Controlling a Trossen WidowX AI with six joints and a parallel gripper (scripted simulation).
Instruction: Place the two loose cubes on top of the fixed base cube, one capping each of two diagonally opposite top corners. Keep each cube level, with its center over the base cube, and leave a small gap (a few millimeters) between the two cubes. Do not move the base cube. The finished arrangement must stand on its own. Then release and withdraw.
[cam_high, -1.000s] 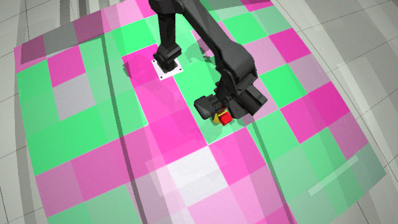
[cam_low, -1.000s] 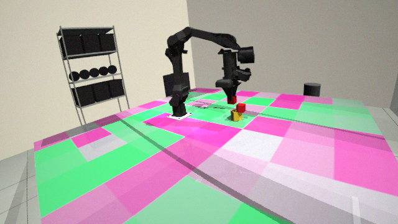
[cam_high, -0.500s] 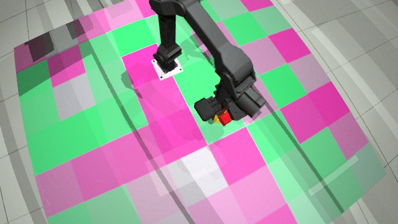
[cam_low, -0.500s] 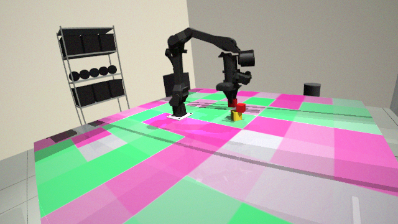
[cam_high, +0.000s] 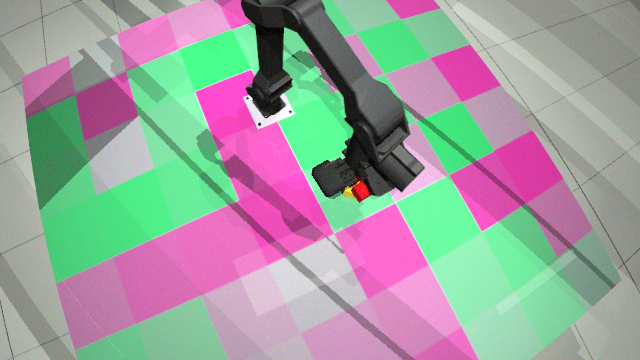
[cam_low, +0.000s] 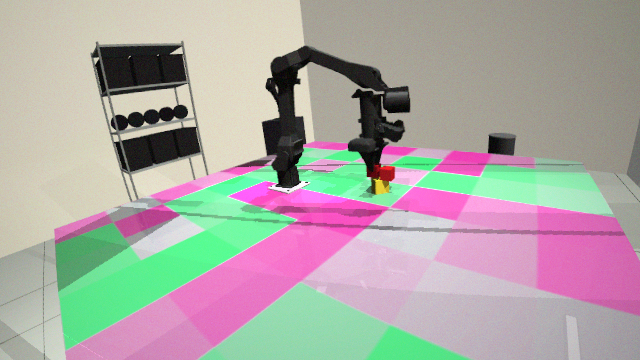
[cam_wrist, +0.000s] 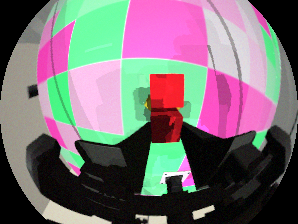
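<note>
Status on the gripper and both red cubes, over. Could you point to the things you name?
Gripper (cam_low: 373, 172) (cam_wrist: 165, 124) shut on one red cube (cam_low: 372, 171) (cam_wrist: 166, 127), low by yellow base cube (cam_low: 381, 187). Other red cube (cam_high: 361, 191) (cam_low: 387, 173) (cam_wrist: 167, 91) on top. Contact unclear.

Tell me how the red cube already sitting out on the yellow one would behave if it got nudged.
The placed red cube looks rigid, so it probably wouldn't squash. Its flat faces suggest sliding rather than rolling. It overhangs the yellow base cube, so an outward push might tip it off.
</note>
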